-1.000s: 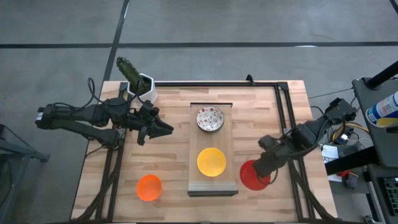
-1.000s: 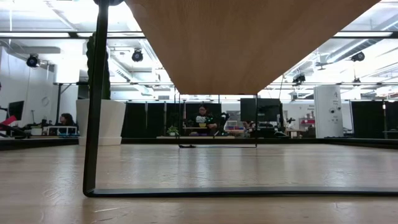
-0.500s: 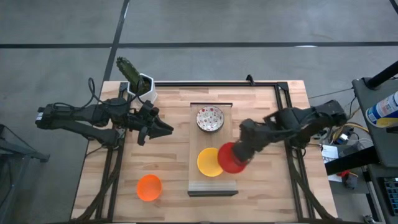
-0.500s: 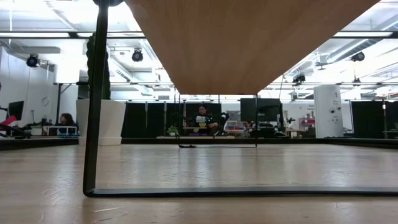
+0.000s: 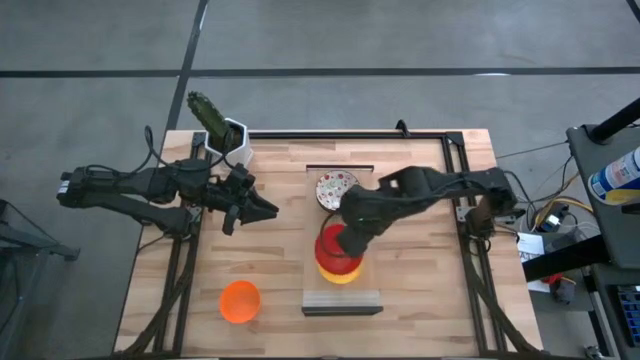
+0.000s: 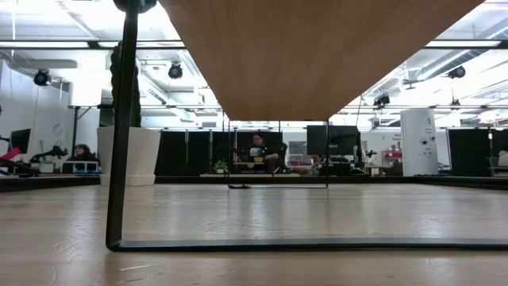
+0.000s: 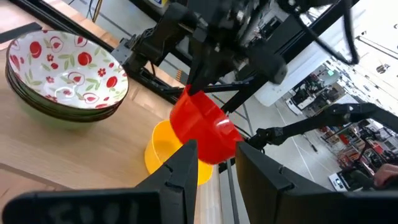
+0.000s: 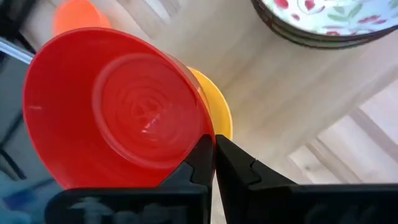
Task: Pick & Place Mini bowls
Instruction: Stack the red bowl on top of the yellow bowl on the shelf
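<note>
My right gripper (image 5: 348,238) is shut on the red mini bowl (image 5: 333,246), over the yellow mini bowl (image 5: 342,270) on the wooden board (image 5: 340,298). A stack of white bowls with red and green speckles (image 5: 335,188) rests on the board's far end. The orange mini bowl (image 5: 240,301) sits on the table at the near left. My left gripper (image 5: 270,208) is open and empty, left of the board; its wrist view shows the red bowl (image 7: 202,127) above the yellow one (image 7: 168,155). My right gripper pinches the red bowl's rim (image 8: 204,132) between its two fingers, one finger inside the bowl and one outside. The fingers come slanting down from the table's right side. The bowl is tilted and hangs below the fingers, just above the yellow bowl (image 8: 217,109).
A white square pot with a cactus (image 5: 230,138) stands at the table's far left corner. A black metal frame (image 5: 455,180) runs along the table's far and right sides. Bare table lies between the orange bowl and the board.
My right gripper has carried the red bowl from the table's right part toward the left edge, over the board, to a place above the yellow bowl. The bowl has stayed in the shut fingers and now hangs tilted.
</note>
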Tool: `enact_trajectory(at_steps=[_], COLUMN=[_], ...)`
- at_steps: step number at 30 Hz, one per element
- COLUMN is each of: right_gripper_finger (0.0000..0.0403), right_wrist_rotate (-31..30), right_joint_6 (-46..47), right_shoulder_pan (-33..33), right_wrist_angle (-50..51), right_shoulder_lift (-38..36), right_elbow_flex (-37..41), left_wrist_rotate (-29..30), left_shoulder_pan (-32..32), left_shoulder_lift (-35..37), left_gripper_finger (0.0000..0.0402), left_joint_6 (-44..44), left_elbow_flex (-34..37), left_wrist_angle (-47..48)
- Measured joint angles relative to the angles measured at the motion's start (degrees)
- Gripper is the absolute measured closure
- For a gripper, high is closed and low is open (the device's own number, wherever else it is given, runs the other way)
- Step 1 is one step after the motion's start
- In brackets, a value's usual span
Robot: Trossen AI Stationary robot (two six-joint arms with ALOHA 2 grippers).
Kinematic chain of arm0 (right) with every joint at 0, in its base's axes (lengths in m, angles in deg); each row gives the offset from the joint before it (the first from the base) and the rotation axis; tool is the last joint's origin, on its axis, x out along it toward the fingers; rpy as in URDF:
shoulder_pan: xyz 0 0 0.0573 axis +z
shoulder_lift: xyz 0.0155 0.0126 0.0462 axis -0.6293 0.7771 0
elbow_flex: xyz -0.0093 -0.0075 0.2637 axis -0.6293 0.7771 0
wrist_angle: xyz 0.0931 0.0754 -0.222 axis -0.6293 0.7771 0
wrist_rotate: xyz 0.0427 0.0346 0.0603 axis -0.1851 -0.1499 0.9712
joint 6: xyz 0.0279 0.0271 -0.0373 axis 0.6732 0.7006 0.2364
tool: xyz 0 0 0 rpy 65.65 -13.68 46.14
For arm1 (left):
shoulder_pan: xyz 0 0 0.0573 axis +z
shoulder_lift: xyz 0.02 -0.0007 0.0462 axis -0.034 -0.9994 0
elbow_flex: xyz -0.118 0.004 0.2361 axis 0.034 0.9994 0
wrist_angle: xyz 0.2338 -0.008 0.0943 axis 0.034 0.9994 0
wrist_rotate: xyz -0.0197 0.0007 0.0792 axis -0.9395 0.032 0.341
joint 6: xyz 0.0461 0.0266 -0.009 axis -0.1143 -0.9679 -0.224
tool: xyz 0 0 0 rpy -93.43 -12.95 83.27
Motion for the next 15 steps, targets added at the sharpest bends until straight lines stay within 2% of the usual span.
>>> enact_trajectory(at_steps=[5,15], right_gripper_finger=[0.0394,0.0394], right_wrist_rotate=[2.29,2.71], right_joint_6=[-2.04,-2.91], right_shoulder_pan=[0.07,0.07], right_wrist_angle=[5.52,4.93], right_shoulder_lift=[3.87,7.26], right_elbow_flex=[-3.39,-3.17], left_wrist_rotate=[-0.51,-1.11], left_shoulder_pan=[0.00,0.04], left_shoulder_lift=[0.00,0.00], left_gripper_finger=[0.0301,0.0301], left_joint_6=[0.04,-0.20], left_elbow_flex=[0.00,0.00], left_wrist_angle=[0.42,0.97])
